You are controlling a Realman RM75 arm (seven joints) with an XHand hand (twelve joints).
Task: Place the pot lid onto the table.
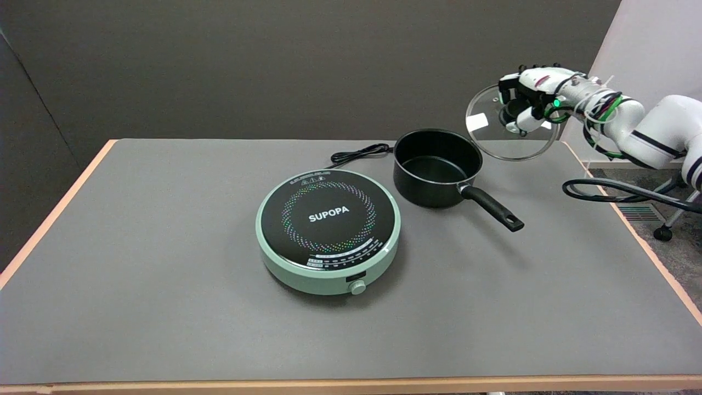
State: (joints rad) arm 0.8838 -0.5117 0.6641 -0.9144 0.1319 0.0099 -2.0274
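A round glass pot lid (496, 140) with a metal rim hangs tilted in the air at the upper right, facing the camera. My right hand (529, 99) grips its knob from the front, fingers curled around it. The lid is above the table's far right corner, just right of the black pot (436, 167), which stands open and empty with its handle (493, 209) pointing to the lower right. The grey table (164, 307) lies below.
A mint-green induction cooker (328, 230) sits mid-table, its black cord (359, 153) coiled behind it next to the pot. The table's right edge (641, 241) runs close under my arm. Black cables (614, 192) hang off that side.
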